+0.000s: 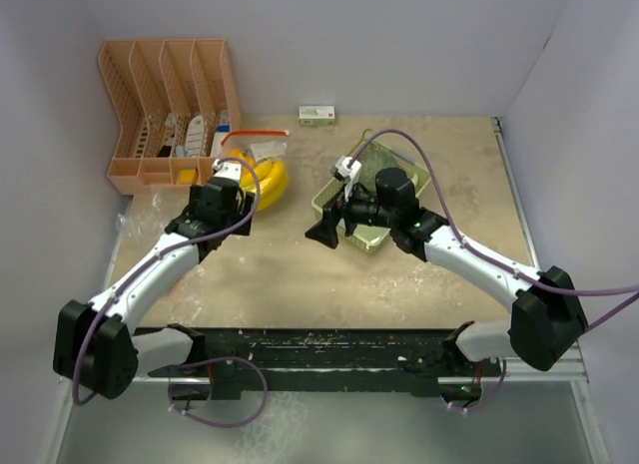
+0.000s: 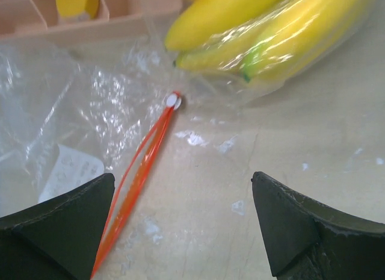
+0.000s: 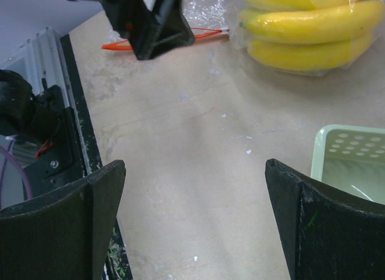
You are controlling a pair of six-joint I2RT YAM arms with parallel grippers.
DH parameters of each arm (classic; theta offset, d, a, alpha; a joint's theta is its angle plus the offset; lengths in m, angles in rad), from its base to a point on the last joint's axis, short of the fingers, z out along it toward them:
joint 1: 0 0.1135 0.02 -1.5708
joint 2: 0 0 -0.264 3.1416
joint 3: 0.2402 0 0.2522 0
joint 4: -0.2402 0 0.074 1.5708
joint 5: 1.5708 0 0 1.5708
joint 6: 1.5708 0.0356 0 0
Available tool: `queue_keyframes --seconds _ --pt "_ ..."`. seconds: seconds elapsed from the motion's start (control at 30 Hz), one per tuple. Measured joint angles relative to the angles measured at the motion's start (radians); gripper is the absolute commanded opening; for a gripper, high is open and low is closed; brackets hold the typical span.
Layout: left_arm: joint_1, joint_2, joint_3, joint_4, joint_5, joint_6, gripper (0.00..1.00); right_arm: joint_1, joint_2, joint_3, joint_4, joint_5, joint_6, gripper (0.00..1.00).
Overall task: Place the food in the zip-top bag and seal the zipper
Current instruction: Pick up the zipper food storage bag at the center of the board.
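Left gripper (image 1: pixel 243 181) (image 2: pixel 183 179): jaws spread wide, nothing between them. It hangs low over the table. One orange-red zipper strip (image 2: pixel 143 153) runs from its 12 o'clock down to 7 o'clock in the left wrist view, passing just beside the left finger.

Right gripper (image 1: pixel 321 230) (image 3: pixel 195 165): also spread, empty, over bare tabletop.

One clear zip-top bag (image 2: pixel 90 105) lies crumpled on the table, at 10 o'clock from the left gripper.

One yellow banana bunch (image 1: pixel 270 181) (image 2: pixel 264 33) (image 3: pixel 307 33) sits at 1 o'clock from the left gripper, under clear plastic film, so it looks bagged. Whether the zipper is closed I cannot tell.

One pale green mesh basket (image 1: pixel 331 199) (image 3: pixel 349 149) is at 1 o'clock from table centre in the top view. The right arm covers most of it, so the food inside can't be counted.

One orange file rack (image 1: pixel 165 95) with four upright slots stands at 10 o'clock. One small white box (image 1: pixel 317 115) is at 12 o'clock against the back wall.

The table (image 1: pixel 300 284) is beige, scuffed, with white flecks. Plain white walls stand on three sides, and a black rail runs along the near edge at 6 o'clock.
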Motion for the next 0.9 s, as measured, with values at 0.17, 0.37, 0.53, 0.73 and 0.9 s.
queue_keyframes --seconds 0.17,0.37,0.53,0.73,0.9 --pt "0.058 0.113 -0.033 -0.04 -0.059 -0.094 0.99 0.0 -0.045 -0.034 0.031 -0.025 0.013 1.0" --pt "0.198 0.146 -0.06 -0.022 -0.05 -0.144 0.99 0.0 -0.104 -0.062 0.064 -0.046 0.027 1.0" --pt "0.269 0.188 -0.045 -0.003 -0.004 -0.139 0.99 0.0 -0.135 -0.078 0.072 -0.05 0.03 1.0" --pt "0.307 0.291 -0.036 0.006 0.046 -0.11 1.0 0.0 -0.187 -0.092 0.076 -0.051 0.029 0.99" --pt "0.325 0.366 -0.017 0.035 0.08 -0.071 0.82 0.0 -0.221 -0.101 0.076 -0.052 0.029 1.0"
